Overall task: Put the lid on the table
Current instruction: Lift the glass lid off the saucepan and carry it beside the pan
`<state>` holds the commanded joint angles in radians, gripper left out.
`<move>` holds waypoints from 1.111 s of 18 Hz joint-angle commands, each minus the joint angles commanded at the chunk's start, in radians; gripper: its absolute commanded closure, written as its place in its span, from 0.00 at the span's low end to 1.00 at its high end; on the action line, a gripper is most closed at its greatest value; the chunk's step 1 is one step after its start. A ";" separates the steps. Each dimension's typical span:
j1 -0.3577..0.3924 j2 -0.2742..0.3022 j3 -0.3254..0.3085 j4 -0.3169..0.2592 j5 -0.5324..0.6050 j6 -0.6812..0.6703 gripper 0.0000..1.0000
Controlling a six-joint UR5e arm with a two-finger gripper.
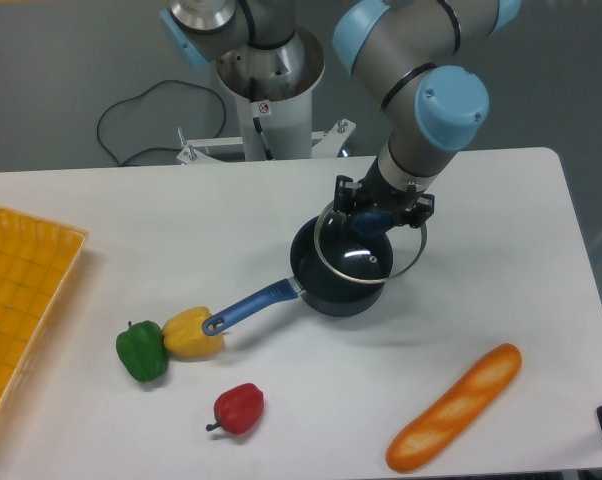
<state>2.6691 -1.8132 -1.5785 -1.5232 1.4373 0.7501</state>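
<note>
The round clear glass lid (373, 250) with a thin metal rim hangs tilted just above the dark saucepan (333, 278), shifted to its right. My gripper (374, 216) is shut on the lid's blue centre knob (374, 222), holding it off the pan. The saucepan's blue handle (251, 305) points to the lower left. The white table (501, 250) lies under everything.
A yellow mesh tray (21, 300) sits at the left edge. A green pepper (142, 350) and a yellow pepper (191, 333) lie by the handle's tip, a red pepper (239, 408) below them. A baguette (454, 406) lies at the front right.
</note>
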 joint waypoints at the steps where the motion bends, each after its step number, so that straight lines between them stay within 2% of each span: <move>1: 0.000 0.000 0.000 0.000 0.000 0.000 0.45; 9: 0.054 -0.020 0.011 0.002 0.000 0.051 0.45; 20: 0.184 -0.063 0.009 0.000 0.028 0.137 0.45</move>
<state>2.8531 -1.8760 -1.5693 -1.5232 1.4649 0.8866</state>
